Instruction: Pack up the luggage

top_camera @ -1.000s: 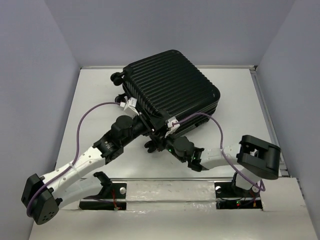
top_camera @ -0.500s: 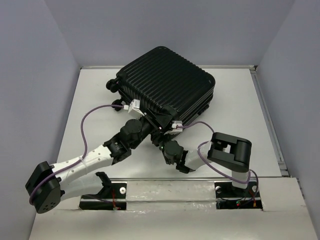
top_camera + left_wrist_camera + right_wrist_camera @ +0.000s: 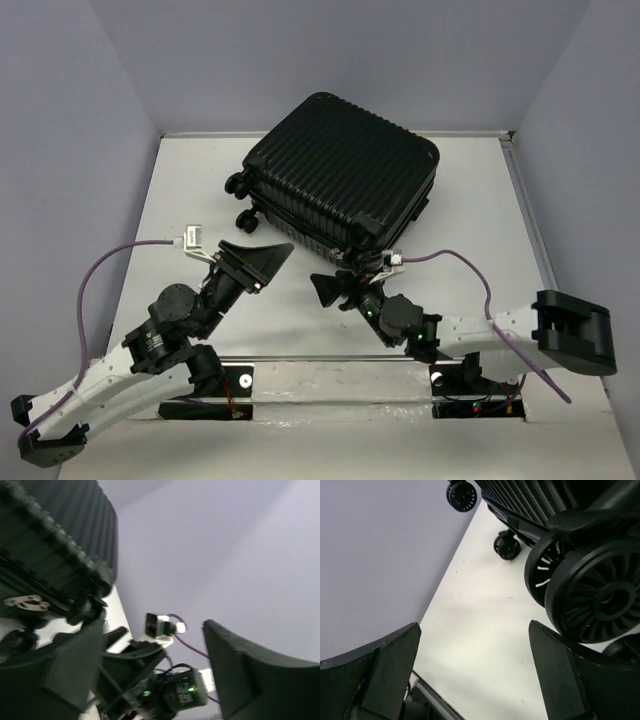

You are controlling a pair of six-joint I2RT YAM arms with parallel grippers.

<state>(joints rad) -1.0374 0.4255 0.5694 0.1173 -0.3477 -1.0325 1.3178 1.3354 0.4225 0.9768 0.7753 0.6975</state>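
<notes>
Black luggage (image 3: 345, 170): shut, lying flat on the far middle of the white table (image 3: 180, 200), turned at a slant.
Wheels (image 3: 600, 600): on the end of the case that faces the arms, on the near-left side.
Long way of the case: the ribs run from the wheel end off to the far right.
Left gripper (image 3: 256, 255): wide open, holding nothing, just beside the near-left of the case and not touching it.
Right gripper (image 3: 335, 286): wide open, holding nothing, well above the table.
Which way: the case lies ahead of both hands, a bit to the right.
Nearer hand: the right one, I think; its wrist view shows two wheels right next to its finger.
Zip pull (image 3: 25, 601): a small silver tab on the side seam, in the left wrist view.
</notes>
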